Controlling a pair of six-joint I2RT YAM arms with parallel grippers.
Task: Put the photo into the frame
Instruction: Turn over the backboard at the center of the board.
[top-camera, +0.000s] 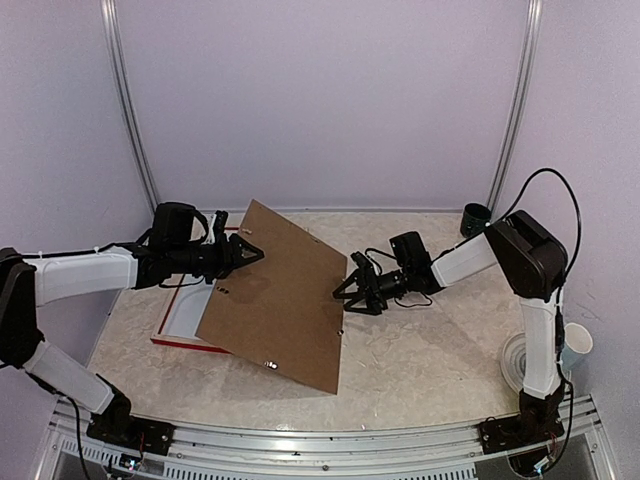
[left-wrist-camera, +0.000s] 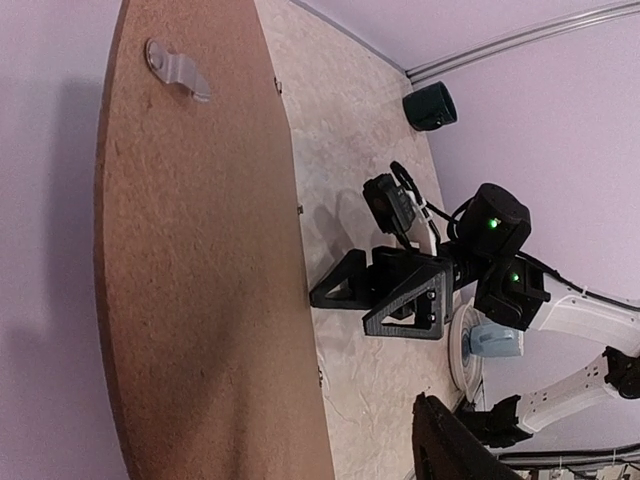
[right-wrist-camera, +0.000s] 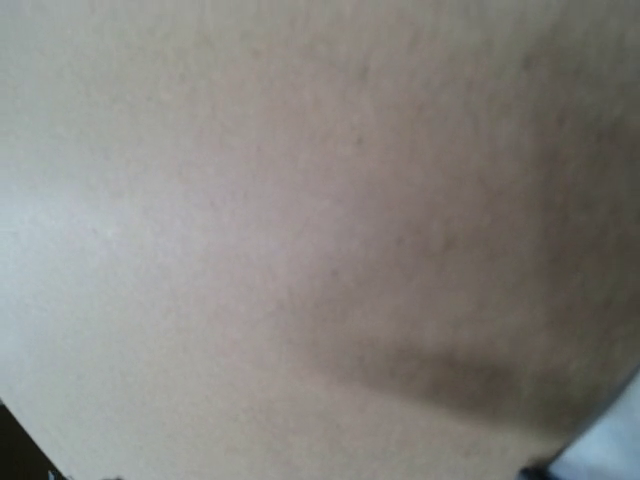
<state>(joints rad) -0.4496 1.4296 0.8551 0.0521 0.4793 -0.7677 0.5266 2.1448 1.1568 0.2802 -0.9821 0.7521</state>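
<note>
Your task's frame lies flat on the table, below and just inboard of your left gripper. Only its left side shows: a thin, bright red rim around a white surface. The rest is hidden under the brown hardboard panel, which stands tilted between your two sets of fingers with its high corner by the left fingertips. You cannot tell whether that white surface is the photo, since no printed picture shows on it. The left fingertips sit at the panel's upper left edge. In the left wrist view one dark finger shows beside the panel's rough brown face, and the other is hidden, so you cannot tell whether that gripper is clamped on the panel or only around it. Your right gripper has its jaws spread wide, with the tips at the panel's right edge. Its wrist camera shows only a blurred tan surface close up. A pale metal hanger clip sits on the panel's face, on the far side from your right fingers.
</note>
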